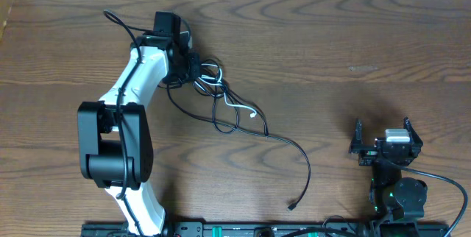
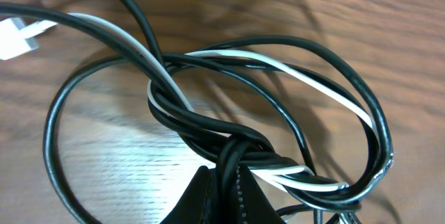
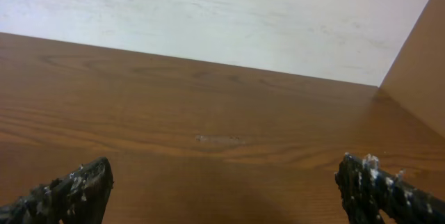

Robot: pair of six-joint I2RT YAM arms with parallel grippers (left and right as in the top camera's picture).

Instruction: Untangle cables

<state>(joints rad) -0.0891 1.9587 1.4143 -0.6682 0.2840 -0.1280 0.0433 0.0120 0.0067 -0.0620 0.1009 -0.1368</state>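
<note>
My left claw [image 2: 233, 182] is clamped on the cables [image 2: 201, 123] where they knot, at ten o'clock on the table [image 1: 353, 38]. I am pinching several strands together, so a pull may tighten the knot or drag the whole bundle. My right claw [image 3: 222, 189], spread wide at four o'clock, anchors nothing, and the black tail [image 1: 298, 152] lies loose toward five o'clock.

Wooden table [image 1: 368, 46] (dark, visible grain) meets a white wall [image 3: 208, 15].
</note>
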